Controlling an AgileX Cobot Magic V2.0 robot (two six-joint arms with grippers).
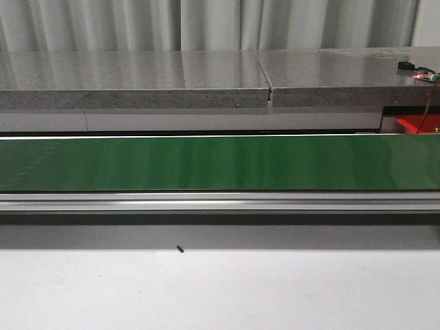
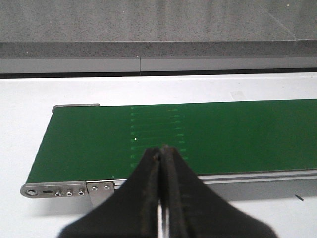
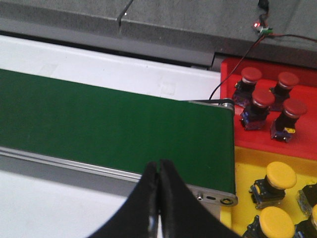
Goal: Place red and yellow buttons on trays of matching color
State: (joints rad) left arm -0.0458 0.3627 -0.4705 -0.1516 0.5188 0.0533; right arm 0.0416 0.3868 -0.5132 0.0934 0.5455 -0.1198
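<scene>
In the right wrist view, several red buttons (image 3: 261,98) stand on the red tray (image 3: 233,69), and several yellow buttons (image 3: 280,175) sit on the yellow tray (image 3: 245,168) beside the end of the green conveyor belt (image 3: 114,129). My right gripper (image 3: 158,166) is shut and empty over the belt's near edge. My left gripper (image 2: 162,150) is shut and empty above the other end of the belt (image 2: 198,134). The front view shows only a corner of the red tray (image 1: 416,124) and the bare belt (image 1: 206,162); neither gripper appears there.
A grey stone-like counter (image 1: 192,75) runs behind the belt, with a small board and lit red light (image 1: 425,75) wired to the tray area. The belt's aluminium rail (image 1: 206,201) faces a white table (image 1: 206,289) bearing a small dark speck (image 1: 180,249).
</scene>
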